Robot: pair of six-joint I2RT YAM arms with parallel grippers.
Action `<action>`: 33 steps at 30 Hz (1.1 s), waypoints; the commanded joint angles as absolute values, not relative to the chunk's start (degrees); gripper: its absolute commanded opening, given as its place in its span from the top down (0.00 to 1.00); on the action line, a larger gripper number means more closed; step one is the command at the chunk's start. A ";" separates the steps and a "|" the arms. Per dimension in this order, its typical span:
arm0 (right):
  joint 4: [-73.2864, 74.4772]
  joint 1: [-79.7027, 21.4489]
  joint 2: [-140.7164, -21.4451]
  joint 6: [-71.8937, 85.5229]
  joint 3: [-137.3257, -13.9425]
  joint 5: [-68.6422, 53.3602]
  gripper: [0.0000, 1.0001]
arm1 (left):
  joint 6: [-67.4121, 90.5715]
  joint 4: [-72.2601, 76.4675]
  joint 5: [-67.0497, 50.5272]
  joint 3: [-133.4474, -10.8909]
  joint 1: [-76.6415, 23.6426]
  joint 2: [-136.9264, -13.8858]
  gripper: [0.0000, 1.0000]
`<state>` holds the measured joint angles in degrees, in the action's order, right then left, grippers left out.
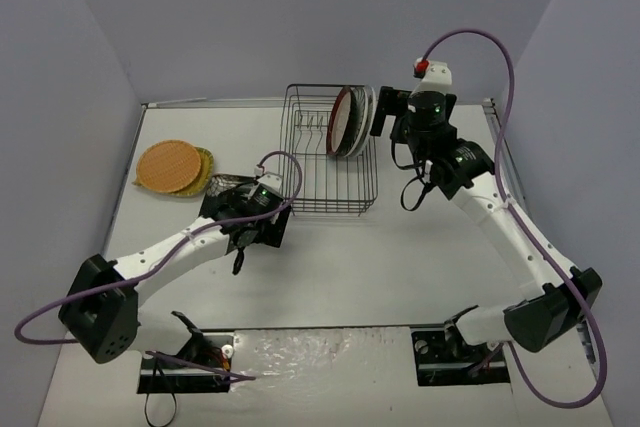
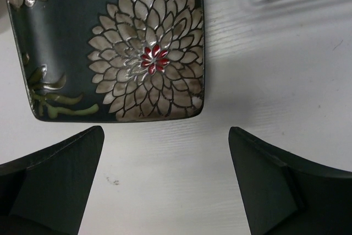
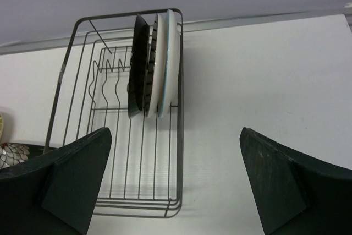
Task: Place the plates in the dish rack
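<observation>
Seven plates in total: four plates (image 1: 350,119) standing in the rack, one orange plate (image 1: 167,164), one yellow-green plate (image 1: 207,163) and one dark square plate (image 2: 110,42). There is one black wire dish rack (image 1: 335,209) and one desk (image 1: 400,267). Two robot arms are present, the left arm (image 1: 170,252) and the right arm (image 1: 510,232).

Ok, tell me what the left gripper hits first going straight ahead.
Probably the dark flowered plate lying ahead of the left gripper, though depth is unclear: maybe bare table first.

Four plates (image 1: 350,122) stand upright together in the dish rack (image 1: 315,172). The dark square plate (image 2: 110,42) lies flat; the orange plate (image 1: 167,165) covers the yellow-green plate (image 1: 206,160).
</observation>
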<state>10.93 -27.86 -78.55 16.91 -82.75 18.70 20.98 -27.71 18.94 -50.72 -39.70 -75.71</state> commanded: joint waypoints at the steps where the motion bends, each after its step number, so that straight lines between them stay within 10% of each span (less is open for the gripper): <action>1: 8.96 -23.96 -70.89 17.52 -77.02 14.68 0.00 | 22.06 -21.90 23.44 -55.11 -42.13 -78.79 0.07; 33: 9.14 -11.97 -63.81 20.74 -67.83 2.77 0.00 | 24.24 -14.66 33.38 -50.21 -44.41 -92.11 0.52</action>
<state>12.23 -12.55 -64.62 20.12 -68.48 3.94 22.73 -16.26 30.76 -49.86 -44.14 -93.18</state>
